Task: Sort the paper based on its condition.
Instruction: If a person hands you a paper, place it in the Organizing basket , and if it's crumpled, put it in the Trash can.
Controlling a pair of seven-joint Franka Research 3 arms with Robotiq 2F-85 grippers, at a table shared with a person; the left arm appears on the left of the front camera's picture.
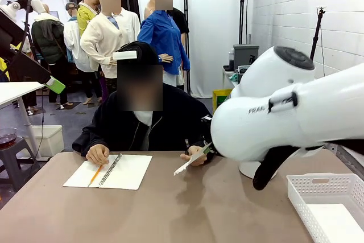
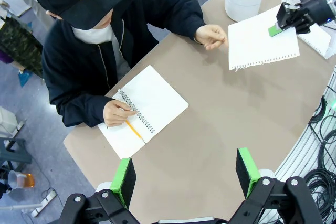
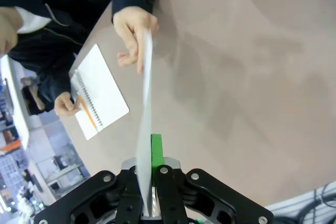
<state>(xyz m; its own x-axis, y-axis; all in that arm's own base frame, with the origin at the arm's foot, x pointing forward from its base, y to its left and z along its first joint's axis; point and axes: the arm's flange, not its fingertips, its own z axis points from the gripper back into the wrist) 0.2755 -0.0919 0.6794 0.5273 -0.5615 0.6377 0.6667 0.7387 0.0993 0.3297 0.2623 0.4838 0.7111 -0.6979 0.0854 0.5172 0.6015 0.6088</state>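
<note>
White paper (image 3: 143, 129) edge-on between right jaws

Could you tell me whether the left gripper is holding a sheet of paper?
No, the left gripper hangs open above the table, holding nothing; the sheet is pinched by the right gripper.

Paper (image 1: 188, 164) over table's (image 1: 199, 214) mid — notebook (image 1: 128, 170) w/ pencil (image 1: 95, 175) left, basket (image 1: 318, 186) rt.

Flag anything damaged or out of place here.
Only the paper, held between the right gripper and the person's hand: one edge is ragged with torn spiral holes. The sheet otherwise looks flat. Nothing is spilled on the table.
</note>
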